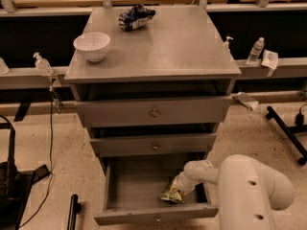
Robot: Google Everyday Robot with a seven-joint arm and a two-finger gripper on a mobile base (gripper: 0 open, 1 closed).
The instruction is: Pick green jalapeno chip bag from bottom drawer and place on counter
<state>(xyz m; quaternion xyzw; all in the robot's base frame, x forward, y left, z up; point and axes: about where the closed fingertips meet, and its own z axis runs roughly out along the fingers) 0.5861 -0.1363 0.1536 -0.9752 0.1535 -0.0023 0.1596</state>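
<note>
The bottom drawer [139, 217] is pulled open below two shallower drawers. The green jalapeno chip bag [171, 195] lies crumpled at the drawer's right front, partly hidden by the arm. My gripper [178, 188] reaches down into the drawer from the right and sits right on the bag. My white arm [249, 190] fills the lower right of the view. The counter [158, 42] is the grey top of the cabinet.
A white bowl [91, 46] stands at the counter's left. A dark blue-and-white bag [135, 17] lies at its back. The two upper drawers [154, 112] are slightly open. Bottles [257, 51] stand on ledges at both sides. A black stand [288, 131] lies on the floor right.
</note>
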